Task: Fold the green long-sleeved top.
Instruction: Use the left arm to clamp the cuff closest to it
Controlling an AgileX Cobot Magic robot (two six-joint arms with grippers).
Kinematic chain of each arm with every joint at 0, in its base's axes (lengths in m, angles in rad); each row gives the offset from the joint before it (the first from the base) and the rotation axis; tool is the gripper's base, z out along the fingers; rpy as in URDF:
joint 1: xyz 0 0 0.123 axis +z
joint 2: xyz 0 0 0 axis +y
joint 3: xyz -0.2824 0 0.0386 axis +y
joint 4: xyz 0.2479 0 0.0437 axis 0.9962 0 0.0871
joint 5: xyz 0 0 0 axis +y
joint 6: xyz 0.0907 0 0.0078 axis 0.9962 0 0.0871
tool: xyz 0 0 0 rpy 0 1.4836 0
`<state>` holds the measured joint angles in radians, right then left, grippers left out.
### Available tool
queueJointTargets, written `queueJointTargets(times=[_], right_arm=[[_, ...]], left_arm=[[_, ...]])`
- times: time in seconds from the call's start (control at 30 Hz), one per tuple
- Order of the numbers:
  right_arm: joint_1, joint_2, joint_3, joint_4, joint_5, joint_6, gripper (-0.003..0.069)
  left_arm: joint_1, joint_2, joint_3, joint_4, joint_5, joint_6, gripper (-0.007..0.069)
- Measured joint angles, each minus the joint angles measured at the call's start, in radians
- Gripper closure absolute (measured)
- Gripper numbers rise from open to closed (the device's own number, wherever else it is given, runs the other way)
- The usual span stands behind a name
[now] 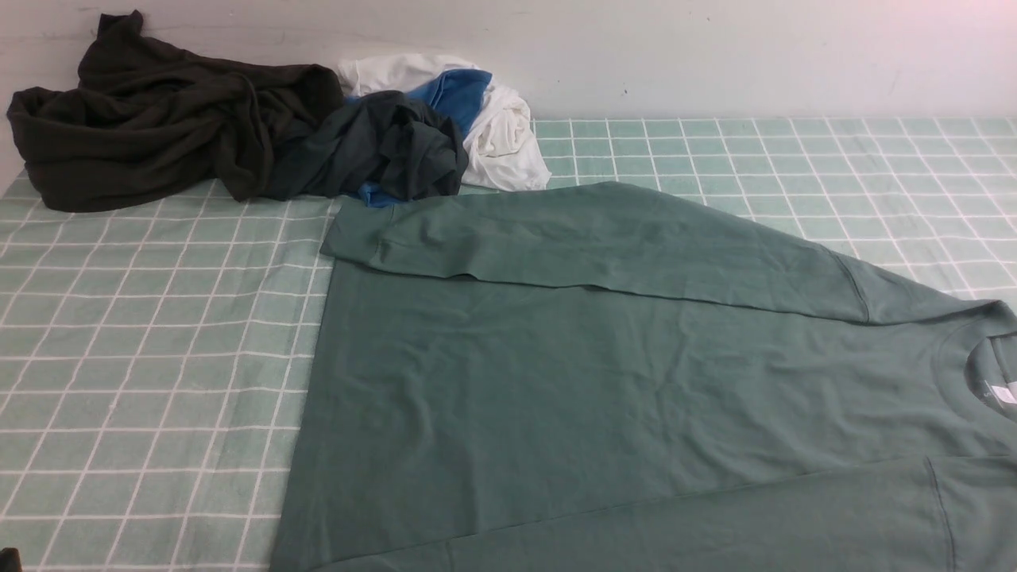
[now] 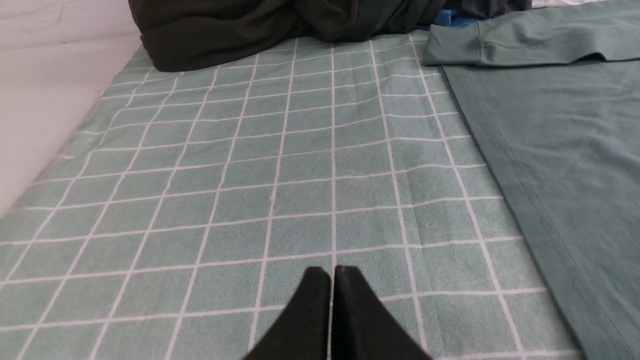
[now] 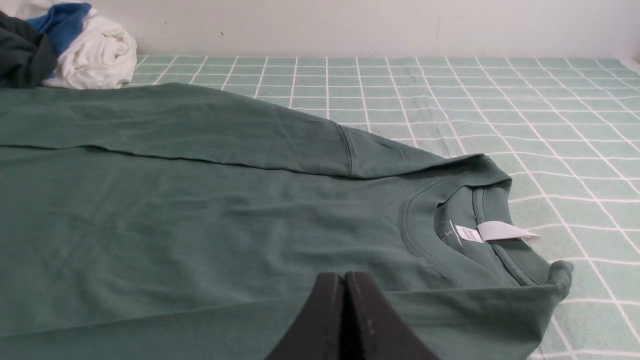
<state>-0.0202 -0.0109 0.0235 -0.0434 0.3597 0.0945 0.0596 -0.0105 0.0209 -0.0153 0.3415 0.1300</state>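
Observation:
The green long-sleeved top (image 1: 604,373) lies flat on the checked cloth, neck to the right, hem to the left. Both sleeves are folded over the body: one along the far edge (image 1: 588,238), one along the near edge (image 1: 794,516). Its collar and white label (image 3: 500,231) show in the right wrist view. My left gripper (image 2: 332,272) is shut and empty over bare cloth, left of the top's hem (image 2: 525,200). My right gripper (image 3: 344,278) is shut and empty, low over the top's body near the collar. Neither gripper shows in the front view.
A pile of clothes lies at the far left: a dark olive-brown garment (image 1: 159,119), a blackish-green one (image 1: 381,151), and white (image 1: 500,135) and blue (image 1: 457,91) pieces. The green checked cloth (image 1: 143,357) covers the table. A white wall stands behind.

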Motion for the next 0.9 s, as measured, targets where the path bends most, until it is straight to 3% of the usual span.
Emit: queueJointTargets(times=[0.9], right_arm=[[0.0,0.0,0.0,-0.032,0.003,0.033,0.0673]], left_arm=[[0.0,0.0,0.0,0.0,0.0,0.0,0.0627]])
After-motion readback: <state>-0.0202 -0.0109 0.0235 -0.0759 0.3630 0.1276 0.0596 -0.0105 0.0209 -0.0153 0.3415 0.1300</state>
